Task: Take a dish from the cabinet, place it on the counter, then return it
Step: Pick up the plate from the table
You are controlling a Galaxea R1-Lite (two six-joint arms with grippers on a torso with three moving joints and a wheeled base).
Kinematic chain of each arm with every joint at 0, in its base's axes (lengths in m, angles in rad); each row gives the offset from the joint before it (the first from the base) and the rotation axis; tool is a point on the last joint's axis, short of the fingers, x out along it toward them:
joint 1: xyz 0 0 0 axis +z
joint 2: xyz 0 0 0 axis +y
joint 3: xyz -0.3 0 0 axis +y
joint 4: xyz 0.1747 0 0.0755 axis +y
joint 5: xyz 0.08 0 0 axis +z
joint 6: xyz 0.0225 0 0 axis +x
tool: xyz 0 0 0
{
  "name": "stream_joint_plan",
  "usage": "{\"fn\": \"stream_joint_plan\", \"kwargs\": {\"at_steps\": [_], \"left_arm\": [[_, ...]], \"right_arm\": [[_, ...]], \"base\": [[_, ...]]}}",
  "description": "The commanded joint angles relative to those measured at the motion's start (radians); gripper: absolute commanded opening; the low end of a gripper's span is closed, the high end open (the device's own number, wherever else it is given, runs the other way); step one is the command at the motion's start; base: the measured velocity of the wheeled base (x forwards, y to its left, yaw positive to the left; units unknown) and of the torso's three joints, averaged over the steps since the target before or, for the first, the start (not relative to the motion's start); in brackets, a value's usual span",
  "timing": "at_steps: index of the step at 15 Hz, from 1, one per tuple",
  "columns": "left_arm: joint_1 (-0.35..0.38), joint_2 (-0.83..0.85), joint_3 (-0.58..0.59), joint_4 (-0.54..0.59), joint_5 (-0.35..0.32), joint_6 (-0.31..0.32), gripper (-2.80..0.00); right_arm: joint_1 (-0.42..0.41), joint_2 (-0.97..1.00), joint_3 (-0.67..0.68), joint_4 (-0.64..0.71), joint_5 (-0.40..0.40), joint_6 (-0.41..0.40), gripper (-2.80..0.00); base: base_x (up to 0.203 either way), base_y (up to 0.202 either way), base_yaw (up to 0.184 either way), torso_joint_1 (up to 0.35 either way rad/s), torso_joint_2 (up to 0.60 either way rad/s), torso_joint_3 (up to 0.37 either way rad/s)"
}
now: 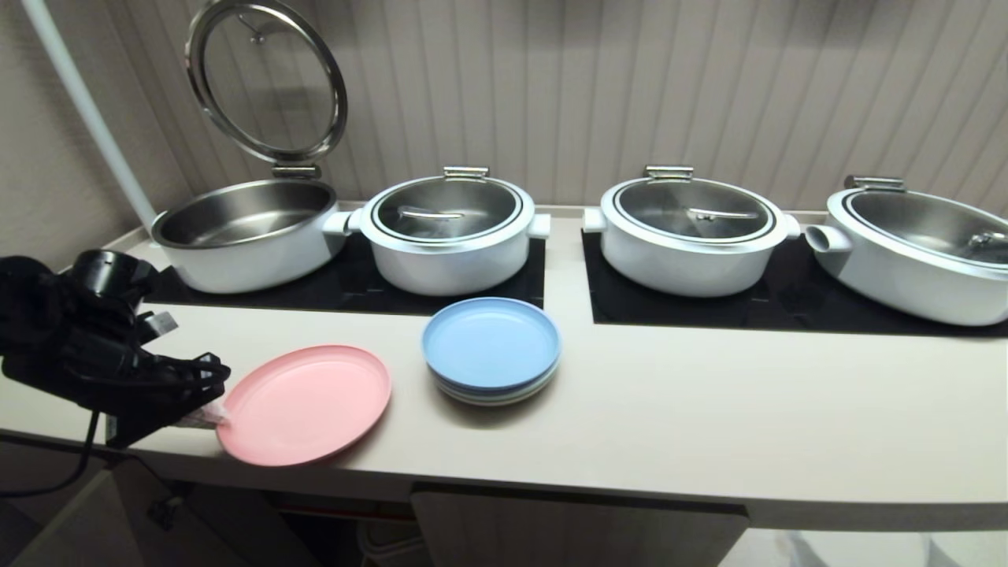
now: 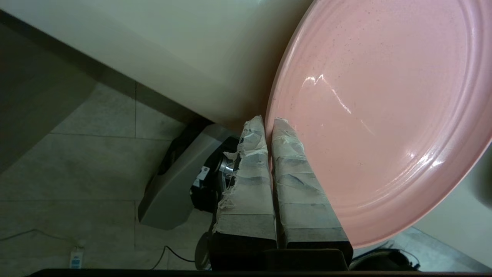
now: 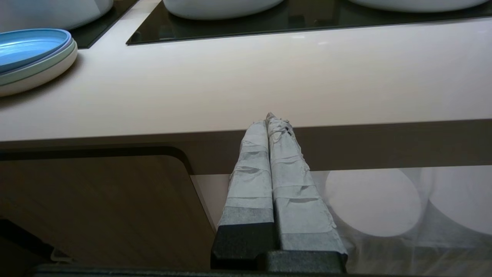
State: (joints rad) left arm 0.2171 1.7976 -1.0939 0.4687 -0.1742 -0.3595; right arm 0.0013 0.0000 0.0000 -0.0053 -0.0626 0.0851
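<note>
In the head view, the pink dish (image 1: 305, 403) was held just above the counter (image 1: 669, 409) near its front edge, just left of a stack of plates (image 1: 491, 351) topped by a blue one, with four white pots on the black cooktop panels (image 1: 346, 285) behind. The left gripper (image 1: 211, 413) reached in from the left and pinched the dish's near rim. In the left wrist view, its taped fingers (image 2: 292, 169) were pressed nearly together, clamped on the rim with the dish overhanging the counter edge. In the right wrist view, the right gripper (image 3: 269, 119) hung parked below the counter front, fingers closed on nothing. The dish appeared to be about to be returned; next it would need carrying down into the cabinet (image 1: 551, 528).
</note>
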Motion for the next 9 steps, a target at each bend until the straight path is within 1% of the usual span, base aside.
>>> {"fn": "stream_joint_plan", "kwargs": {"at_steps": [1,3,7,9], "left_arm": [[0.005,-0.041,0.038,0.002,-0.02,-0.001,-2.8],[0.004,-0.076,0.072,0.002,-0.054,-0.001,-2.8],[0.004,-0.116,0.117,0.002,-0.07,-0.001,-2.8],[0.005,-0.141,0.143,0.002,-0.09,-0.001,-2.8]], "right_arm": [[0.0,0.0,0.0,0.0,0.0,0.001,-2.8],[0.0,0.0,0.0,0.001,0.0,0.001,-2.8],[0.0,0.0,0.0,-0.001,0.0,0.001,-2.8],[0.0,0.0,0.0,-0.001,0.0,0.001,-2.8]], "base": [[0.0,0.0,0.0,0.0,0.0,0.0],[0.0,0.0,0.0,0.0,0.0,0.0],[0.0,0.0,0.0,0.0,0.0,0.0],[0.0,0.0,0.0,0.0,0.0,0.0]]}}
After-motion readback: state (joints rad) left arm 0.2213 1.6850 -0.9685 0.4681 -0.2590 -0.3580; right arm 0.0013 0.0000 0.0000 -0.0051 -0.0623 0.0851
